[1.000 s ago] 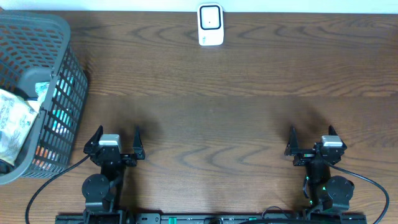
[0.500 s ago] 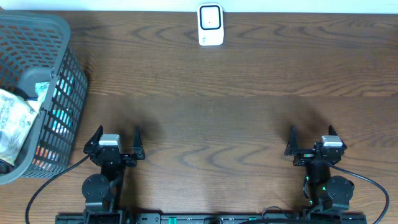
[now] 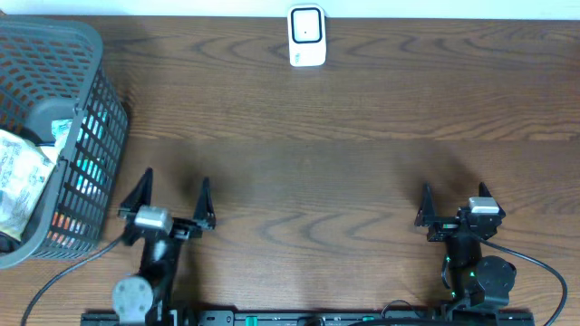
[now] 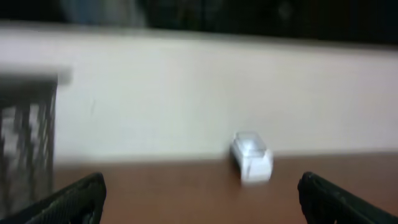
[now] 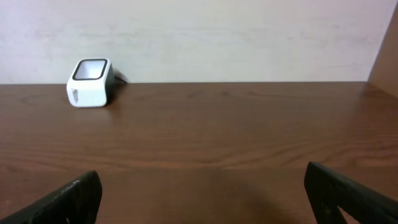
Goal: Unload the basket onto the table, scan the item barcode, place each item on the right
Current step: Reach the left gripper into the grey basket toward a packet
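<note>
desk (image 3: 362,136): dark brown wood, wavy grain | scanner (image 3: 307,36): white rounded box, dark square window, far edge centre | basket (image 3: 95,136): grey plastic lattice, left edge; holds crinkly white packet (image 3: 20,177), other goods behind the mesh | left tool (image 3: 175,186): jaws spread wide, empty | right tool (image 3: 454,192): jaws spread wide, empty
</note>
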`<action>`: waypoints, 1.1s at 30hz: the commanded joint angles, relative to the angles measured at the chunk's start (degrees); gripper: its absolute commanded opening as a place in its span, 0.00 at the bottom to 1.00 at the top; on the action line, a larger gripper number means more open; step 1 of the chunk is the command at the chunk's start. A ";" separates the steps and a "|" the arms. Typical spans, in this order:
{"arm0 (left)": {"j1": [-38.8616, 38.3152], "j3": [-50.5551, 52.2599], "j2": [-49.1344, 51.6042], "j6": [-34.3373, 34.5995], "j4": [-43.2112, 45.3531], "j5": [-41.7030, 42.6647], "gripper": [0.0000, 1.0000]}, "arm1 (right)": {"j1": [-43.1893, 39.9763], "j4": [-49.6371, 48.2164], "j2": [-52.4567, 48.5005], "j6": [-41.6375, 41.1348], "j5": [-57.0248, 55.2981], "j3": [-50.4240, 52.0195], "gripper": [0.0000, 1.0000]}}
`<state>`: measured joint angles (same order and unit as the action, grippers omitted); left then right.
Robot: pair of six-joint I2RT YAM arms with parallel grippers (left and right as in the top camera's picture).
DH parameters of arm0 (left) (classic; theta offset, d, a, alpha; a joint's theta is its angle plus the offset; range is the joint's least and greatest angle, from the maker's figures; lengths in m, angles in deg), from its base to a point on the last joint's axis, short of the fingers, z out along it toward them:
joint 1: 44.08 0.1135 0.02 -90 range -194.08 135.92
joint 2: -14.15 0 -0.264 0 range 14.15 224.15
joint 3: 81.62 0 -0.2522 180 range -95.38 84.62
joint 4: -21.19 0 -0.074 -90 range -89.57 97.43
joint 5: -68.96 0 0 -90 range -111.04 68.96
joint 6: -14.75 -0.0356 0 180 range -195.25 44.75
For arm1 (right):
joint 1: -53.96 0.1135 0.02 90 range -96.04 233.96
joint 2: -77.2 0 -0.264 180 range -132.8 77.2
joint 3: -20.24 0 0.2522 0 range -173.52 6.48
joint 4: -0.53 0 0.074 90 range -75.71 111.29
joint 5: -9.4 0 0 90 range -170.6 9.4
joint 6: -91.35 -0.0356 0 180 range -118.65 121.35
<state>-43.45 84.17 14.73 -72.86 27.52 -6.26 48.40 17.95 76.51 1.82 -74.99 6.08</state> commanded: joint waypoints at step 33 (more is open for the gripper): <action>11.04 -105.90 70.51 -9.97 -71.41 -6.16 0.97 | -0.46 0.26 0.31 -0.66 -0.09 0.09 0.99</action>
<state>-38.47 -12.72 79.01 -85.41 -39.69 -8.73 48.40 17.93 76.51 1.80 -75.01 6.08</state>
